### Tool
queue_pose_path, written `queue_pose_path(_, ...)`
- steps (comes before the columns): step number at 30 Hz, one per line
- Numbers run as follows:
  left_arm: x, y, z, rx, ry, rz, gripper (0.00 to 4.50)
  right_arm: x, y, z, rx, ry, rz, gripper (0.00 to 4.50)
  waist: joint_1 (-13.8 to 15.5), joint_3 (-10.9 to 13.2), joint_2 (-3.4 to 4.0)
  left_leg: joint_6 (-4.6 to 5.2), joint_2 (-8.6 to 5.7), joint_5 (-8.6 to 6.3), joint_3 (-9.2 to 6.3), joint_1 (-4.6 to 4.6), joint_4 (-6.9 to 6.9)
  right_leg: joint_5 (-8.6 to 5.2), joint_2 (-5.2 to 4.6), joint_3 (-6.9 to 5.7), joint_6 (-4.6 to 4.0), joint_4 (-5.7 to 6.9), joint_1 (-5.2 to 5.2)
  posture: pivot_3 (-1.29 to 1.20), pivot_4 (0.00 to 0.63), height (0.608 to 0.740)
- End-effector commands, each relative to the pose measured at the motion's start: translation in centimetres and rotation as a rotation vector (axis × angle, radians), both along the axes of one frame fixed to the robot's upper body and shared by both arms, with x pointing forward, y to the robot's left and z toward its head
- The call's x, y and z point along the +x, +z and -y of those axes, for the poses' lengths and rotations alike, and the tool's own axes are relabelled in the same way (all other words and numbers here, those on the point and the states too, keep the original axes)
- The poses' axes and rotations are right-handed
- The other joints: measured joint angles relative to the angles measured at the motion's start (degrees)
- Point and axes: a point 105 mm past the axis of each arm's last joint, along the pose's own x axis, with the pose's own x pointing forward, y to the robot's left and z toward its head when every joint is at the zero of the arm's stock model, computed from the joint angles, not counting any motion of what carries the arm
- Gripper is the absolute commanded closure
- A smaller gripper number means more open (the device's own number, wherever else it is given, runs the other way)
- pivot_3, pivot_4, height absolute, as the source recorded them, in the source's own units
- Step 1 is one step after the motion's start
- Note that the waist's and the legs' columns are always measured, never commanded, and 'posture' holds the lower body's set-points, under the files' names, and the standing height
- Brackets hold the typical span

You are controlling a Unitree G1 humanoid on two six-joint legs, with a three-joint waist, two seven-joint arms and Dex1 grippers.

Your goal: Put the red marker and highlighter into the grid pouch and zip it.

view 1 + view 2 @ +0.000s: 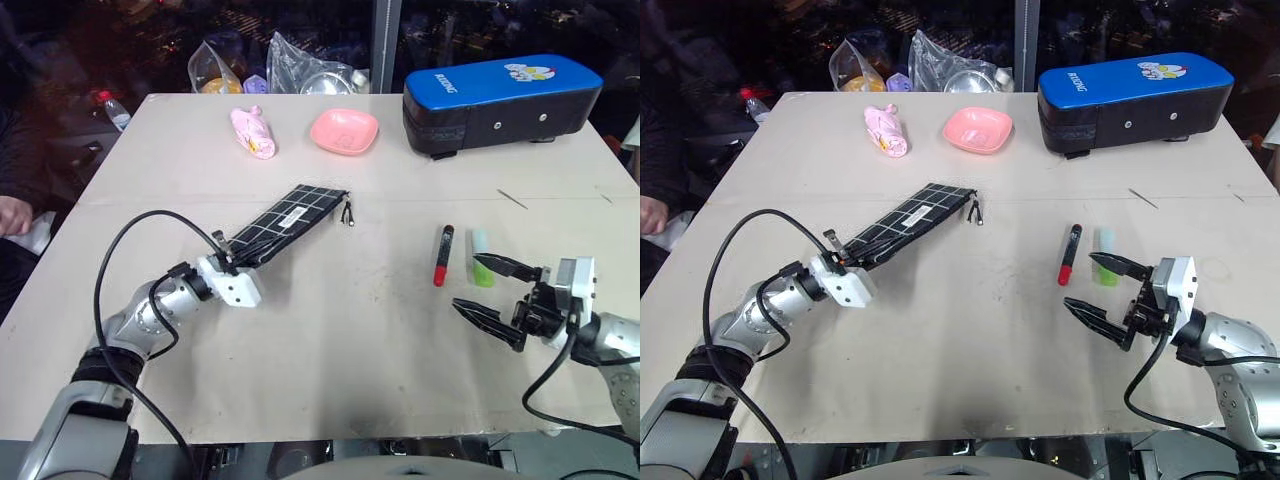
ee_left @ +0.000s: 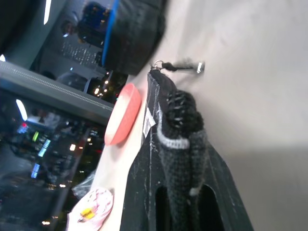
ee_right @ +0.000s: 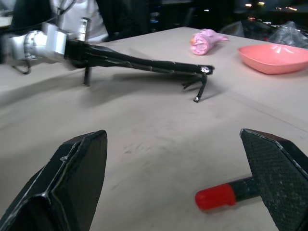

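The grid pouch [image 1: 285, 222], black with thin white lines, slants up off the table, its zipper pull [image 1: 347, 212] dangling at the far end. My left gripper [image 1: 232, 262] is shut on the pouch's near end and holds it tilted; in the left wrist view the pouch [image 2: 139, 202] runs out past the fingers [image 2: 180, 144]. The red marker [image 1: 442, 255] and the green highlighter [image 1: 480, 243] lie side by side on the table at the right. My right gripper [image 1: 465, 281] hangs open just in front of them, one finger over the highlighter. The right wrist view has the marker's red end [image 3: 216, 196] between the spread fingers.
A big blue-and-black case [image 1: 500, 100] stands at the back right, a pink bowl [image 1: 344, 130] and a pink wrapped item [image 1: 253, 133] at the back middle. Plastic bags [image 1: 300, 65] sit beyond the table's far edge. A person's hand [image 1: 12, 213] rests at the left edge.
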Motion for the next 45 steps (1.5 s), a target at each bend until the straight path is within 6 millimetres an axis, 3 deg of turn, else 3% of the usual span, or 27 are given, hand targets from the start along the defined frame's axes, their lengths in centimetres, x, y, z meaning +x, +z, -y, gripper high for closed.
queue_pose_path(1,0.1,2.1,0.8,-0.148,-0.055,-0.097,4.46,1.2,1.2,-0.9,-0.025,-0.055,0.031,0.00,0.0,0.0,0.00,-0.02,-0.01,0.01,-0.04,0.00,0.06,0.00,0.01,-0.01,0.00,0.08,0.00,0.00,0.150,0.716)
queue_pose_path(4,-0.3,2.9,2.4,-0.221,-0.133,-0.190,4.46,3.4,1.2,-1.5,-0.089,-0.164,0.008,0.00,0.0,0.0,0.01,-0.05,-0.02,0.03,-0.06,0.01,0.12,-0.01,0.08,-0.01,0.00,0.21,0.00,0.00,0.150,0.716)
queue_pose_path(9,-0.9,2.4,4.2,-0.205,-0.218,-0.272,4.46,6.1,2.7,-2.4,0.022,-0.261,-0.088,0.00,0.0,0.0,0.01,-0.08,-0.04,0.05,-0.08,-0.02,0.19,-0.02,0.12,0.00,-0.01,0.28,-0.03,0.00,0.150,0.716)
queue_pose_path(17,-0.8,1.9,5.2,-0.195,-0.260,-0.304,4.46,7.4,2.3,-3.3,0.031,-0.232,-0.268,0.00,0.2,0.0,0.01,-0.06,-0.04,0.04,-0.28,-0.64,0.61,-0.01,0.11,-0.15,-0.01,0.40,-0.41,0.00,0.150,0.716)
queue_pose_path(27,-1.0,1.4,5.9,-0.181,-0.289,-0.311,4.46,9.5,2.7,-4.4,0.049,-0.232,-0.304,0.00,0.0,0.0,0.02,-0.04,-0.04,0.03,-0.28,-0.68,0.59,-0.01,0.13,-0.14,-0.01,0.46,-0.48,0.00,0.150,0.716)
queue_pose_path(30,-0.9,1.4,6.0,-0.181,-0.288,-0.312,4.50,9.7,2.7,-4.5,0.039,-0.221,-0.299,0.83,0.0,0.0,0.02,-0.02,-0.04,0.02,-0.28,-0.68,0.59,-0.01,0.13,-0.14,-0.01,0.46,-0.48,0.00,0.150,0.716)
queue_pose_path(37,-1.0,1.2,6.0,-0.181,-0.281,-0.311,4.50,9.8,3.1,-4.6,0.032,-0.214,-0.267,4.18,0.0,0.0,0.02,0.08,-0.04,-0.03,-0.28,-0.69,0.59,-0.01,0.12,-0.14,-0.01,0.46,-0.48,0.00,0.150,0.716)
queue_pose_path(38,-1.0,1.2,6.0,-0.181,-0.281,-0.312,4.50,9.8,3.1,-4.6,0.033,-0.214,-0.265,4.46,0.0,0.0,0.02,0.09,-0.04,-0.04,-0.28,-0.68,0.59,-0.01,0.13,-0.14,-0.01,0.46,-0.48,0.00,0.150,0.716)
queue_pose_path(45,-0.7,0.9,6.3,-0.160,-0.257,-0.292,4.50,8.9,3.2,-5.0,-0.178,-0.157,-0.154,4.46,0.0,0.0,0.03,0.13,-0.04,-0.07,-0.29,-0.69,0.59,-0.01,0.12,-0.15,-0.01,0.44,-0.48,0.00,0.150,0.716)
